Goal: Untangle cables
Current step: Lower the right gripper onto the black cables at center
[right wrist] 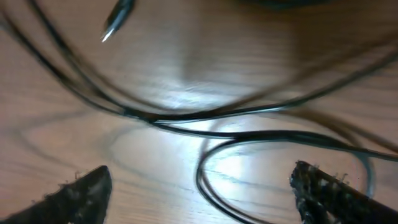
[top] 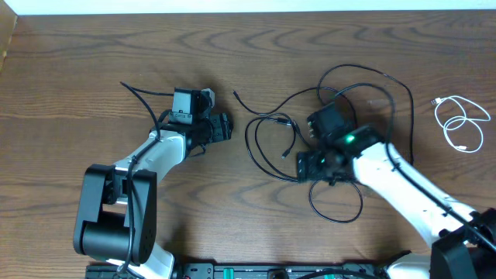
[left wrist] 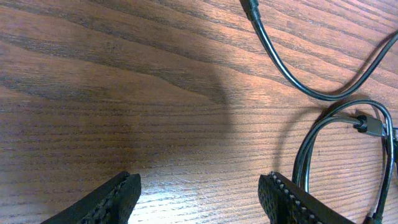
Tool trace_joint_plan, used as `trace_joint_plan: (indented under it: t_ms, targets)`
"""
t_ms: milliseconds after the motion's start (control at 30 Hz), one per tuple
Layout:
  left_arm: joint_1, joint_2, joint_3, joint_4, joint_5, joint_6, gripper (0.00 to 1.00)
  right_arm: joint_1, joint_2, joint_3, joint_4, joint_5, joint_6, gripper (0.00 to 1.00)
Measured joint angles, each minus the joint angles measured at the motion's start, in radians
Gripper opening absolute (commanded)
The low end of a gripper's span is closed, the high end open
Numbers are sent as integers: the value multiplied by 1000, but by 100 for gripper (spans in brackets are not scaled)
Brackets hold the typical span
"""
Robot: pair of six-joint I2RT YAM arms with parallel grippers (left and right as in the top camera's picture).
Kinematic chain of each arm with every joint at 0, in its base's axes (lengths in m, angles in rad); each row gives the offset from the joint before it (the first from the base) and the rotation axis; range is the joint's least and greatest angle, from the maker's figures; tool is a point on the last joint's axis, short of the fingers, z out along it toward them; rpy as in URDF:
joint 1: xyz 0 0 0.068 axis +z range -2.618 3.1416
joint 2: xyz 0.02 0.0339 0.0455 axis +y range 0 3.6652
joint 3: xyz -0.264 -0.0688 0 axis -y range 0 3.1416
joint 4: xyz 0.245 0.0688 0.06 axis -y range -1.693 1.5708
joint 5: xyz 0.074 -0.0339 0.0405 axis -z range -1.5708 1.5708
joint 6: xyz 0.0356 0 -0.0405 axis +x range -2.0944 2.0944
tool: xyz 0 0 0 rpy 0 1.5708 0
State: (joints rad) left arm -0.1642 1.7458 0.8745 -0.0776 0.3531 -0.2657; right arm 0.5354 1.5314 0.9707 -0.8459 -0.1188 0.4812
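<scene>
Several black cables (top: 271, 136) lie in tangled loops at the table's centre, running under and round my right arm. One white cable (top: 461, 124) lies coiled by itself at the far right. Another black cable (top: 143, 99) trails beside my left arm. My left gripper (top: 223, 128) (left wrist: 199, 186) is open over bare wood, with black cable loops (left wrist: 323, 93) to its right. My right gripper (top: 306, 164) (right wrist: 200, 173) stands open low over the tangle; a black cable loop (right wrist: 205, 158) lies between its fingers, untouched. A plug tip (right wrist: 115, 25) shows at the upper left of the blurred right wrist view.
The wooden table (top: 77, 62) ends at a pale wall along the far edge. Both arm bases stand at the near edge, the left base (top: 112, 217) bulky and black.
</scene>
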Motion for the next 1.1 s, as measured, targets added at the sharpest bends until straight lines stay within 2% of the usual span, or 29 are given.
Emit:
trace_joint_plan:
  t_ms: [133,233,300,500,600,700,767,900,1033,1100]
  targets:
    - [0,0,0,0,0,0,67,60,0,-48,60,26,-35,68]
    - [0,0,0,0,0,0,67,72,0,-82,90,72,-51,57]
    - [0,0,0,0,0,0,67,72,0,-99,108,105,-57,55]
    - [0,0,0,0,0,0,67,71,0,-124,118,144,-64,56]
    - [0,0,0,0,0,0,67,71,0,-141,122,154,-74,63]
    - [0,0,0,0,0,0,67,71,0,-161,127,182,-81,64]
    - [0,0,0,0,0,0,67,71,0,-174,127,212,-81,63]
    - [0,0,0,0,0,0,67,71,0,-193,135,244,-79,56]
    - [0,0,0,0,0,0,67,71,0,-206,157,248,-33,56]
    - [0,0,0,0,0,0,67,71,0,-216,168,249,-10,68]
